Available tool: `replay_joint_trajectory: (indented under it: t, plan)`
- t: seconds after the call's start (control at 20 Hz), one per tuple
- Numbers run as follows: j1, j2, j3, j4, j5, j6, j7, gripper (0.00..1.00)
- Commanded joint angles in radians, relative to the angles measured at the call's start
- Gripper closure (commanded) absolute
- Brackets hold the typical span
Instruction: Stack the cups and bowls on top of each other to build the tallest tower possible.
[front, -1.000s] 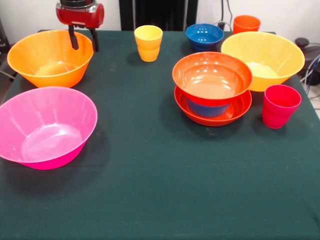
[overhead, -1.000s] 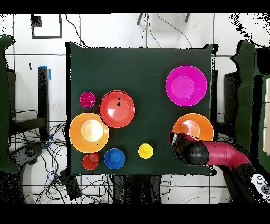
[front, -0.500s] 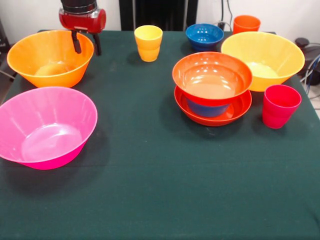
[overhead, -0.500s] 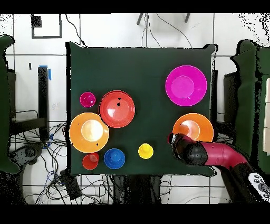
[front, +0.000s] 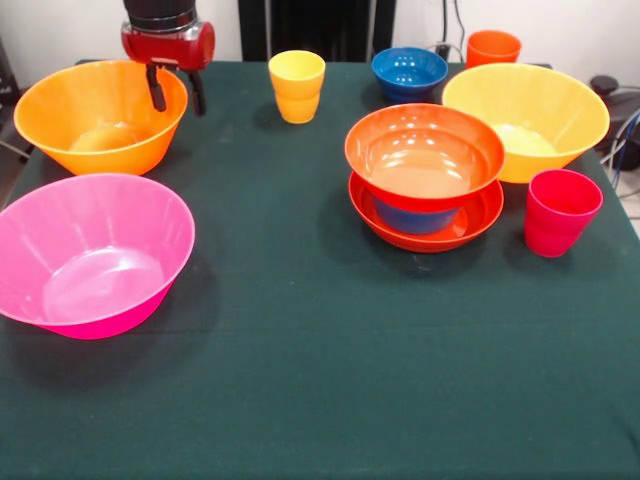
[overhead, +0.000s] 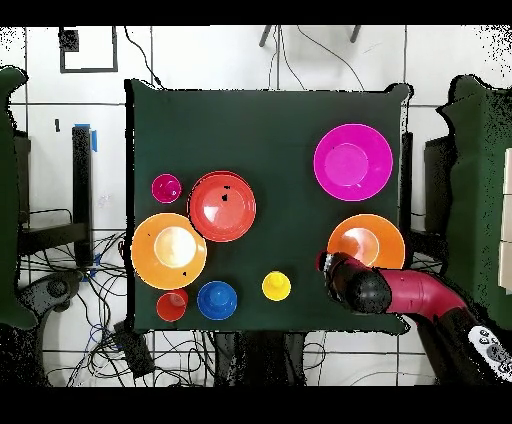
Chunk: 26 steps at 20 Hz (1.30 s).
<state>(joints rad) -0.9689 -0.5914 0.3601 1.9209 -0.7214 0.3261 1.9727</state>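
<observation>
While holding still over orange bowl (front: 100, 115) rim at table (front: 320, 400) far corner, gripper (front: 175, 92) hangs spread, empty. No grasp made; tower (front: 425, 175) mid-table, three pieces only. Pink bowl (front: 90, 250) untouched near edge.

A dark green cloth (front: 320, 380) covers the desk (overhead: 265, 130) across most of the frame. Around it, the overhead view shows a white tiled floor (overhead: 200, 60) with tangled black cables (overhead: 100, 290) at lower left. A pale wall (front: 60, 30) fills the front view's upper left.
</observation>
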Motion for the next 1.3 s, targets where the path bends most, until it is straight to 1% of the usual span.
replay_joint_trajectory:
  t: [0.05,0.3,0.45,0.8,1.3]
  plan:
    - [0.059,0.031,-0.011,-0.068,-0.042,-0.055,0.031,0.00]
    - [0.065,0.032,-0.022,-0.072,-0.040,-0.063,0.037,0.00]
    - [0.075,0.017,-0.029,-0.065,-0.039,-0.070,0.042,0.00]
    - [0.070,0.020,-0.028,-0.070,-0.031,-0.067,0.025,0.00]
    - [0.076,0.028,-0.040,-0.073,-0.036,-0.079,0.031,0.00]
